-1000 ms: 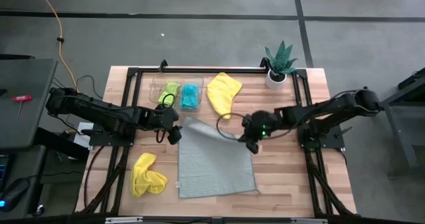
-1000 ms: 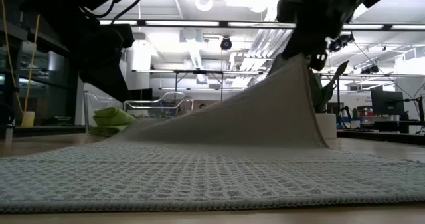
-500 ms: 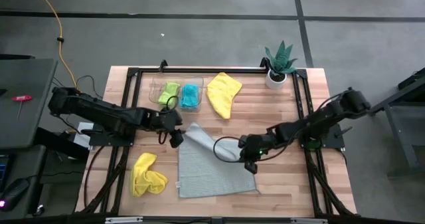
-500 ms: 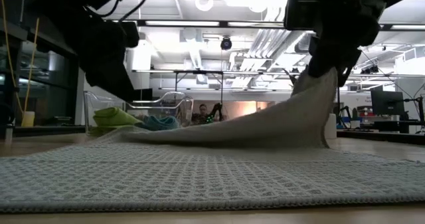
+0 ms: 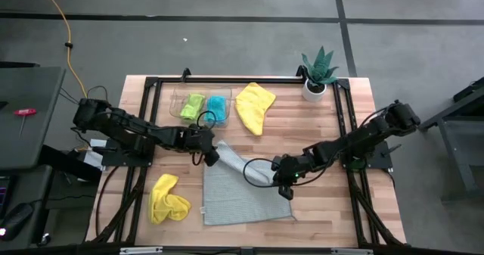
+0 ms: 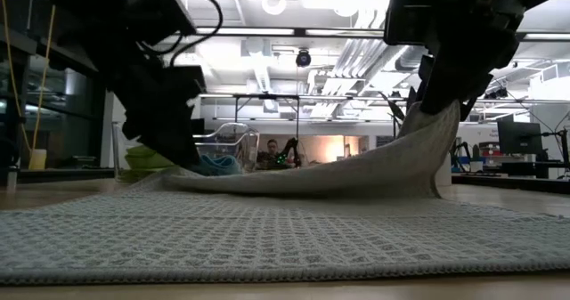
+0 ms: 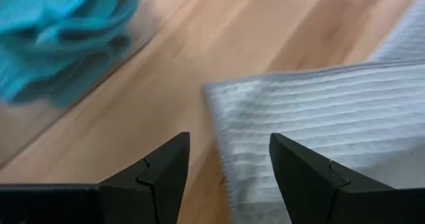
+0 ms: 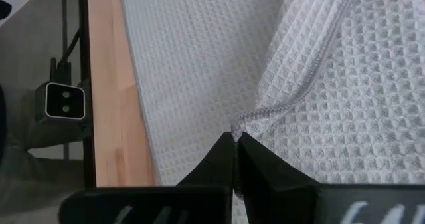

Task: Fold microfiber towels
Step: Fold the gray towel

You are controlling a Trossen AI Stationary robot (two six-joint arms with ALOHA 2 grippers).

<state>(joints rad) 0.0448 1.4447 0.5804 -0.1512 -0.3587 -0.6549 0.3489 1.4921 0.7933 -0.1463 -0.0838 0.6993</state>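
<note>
First fold in progress. The right gripper (image 5: 286, 181) is clamped on the grey towel's (image 5: 246, 198) corner mid-table; the left gripper (image 5: 212, 155), fingers apart, sits at its far corner. Three towels remain unfolded.

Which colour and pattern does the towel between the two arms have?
The towel is light grey with a waffle weave, clearest in the right wrist view.

towel (image 5: 246, 197) mid-table; two cloths (image 5: 206, 107) in tray (image 5: 180, 97) behind; plant (image 5: 316, 75) far-right corner
</note>
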